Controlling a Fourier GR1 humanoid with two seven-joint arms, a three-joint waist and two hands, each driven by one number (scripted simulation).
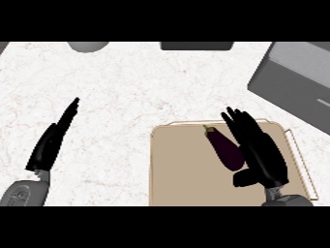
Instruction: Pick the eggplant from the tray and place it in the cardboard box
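Counter (125, 87) was white marble with faint veining. Tan tray (188, 184) sat directly on it, 1 raised rim along its right side. Relative to the tray: grey box-like unit (307, 82) up and to the right; dark flat item (196, 45) straight above at the far edge; grey round object (89, 46) far upper left.

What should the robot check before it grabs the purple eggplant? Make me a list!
1. Eggplant lies on the tray: ok.
2. Right hand is beside the eggplant, on its right: ok.
3. Right hand's fingers are straight, ready to close: ok.
4. Fingers already touch the eggplant: cannot tell.
5. Left hand is held above the counter, out of the way: ok.
6. Cardboard box is in sight: ok, it is the grey box.
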